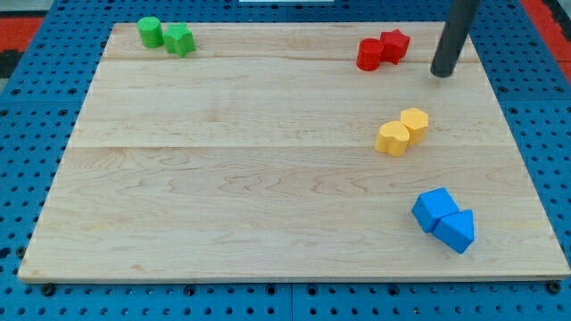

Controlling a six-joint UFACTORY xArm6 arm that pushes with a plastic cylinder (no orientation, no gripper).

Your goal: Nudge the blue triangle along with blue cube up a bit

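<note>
Camera view, from its left to its right: a green cylinder block (149, 32) touches a green star-like block (179, 40) at the top left of the pale wooden surface (223, 178). Near the top right, a red cylinder block (369, 54) touches a red star-like block (394, 45). Below them a yellow heart-like block (392, 138) meets a yellow hexagonal block (414, 122). The blue cube (434, 209) and blue triangle (456, 231) touch at the bottom right. My tip (442, 73), a plain rod with no hand to open or close, is moving just right of the red pair, well above the blue blocks.
</note>
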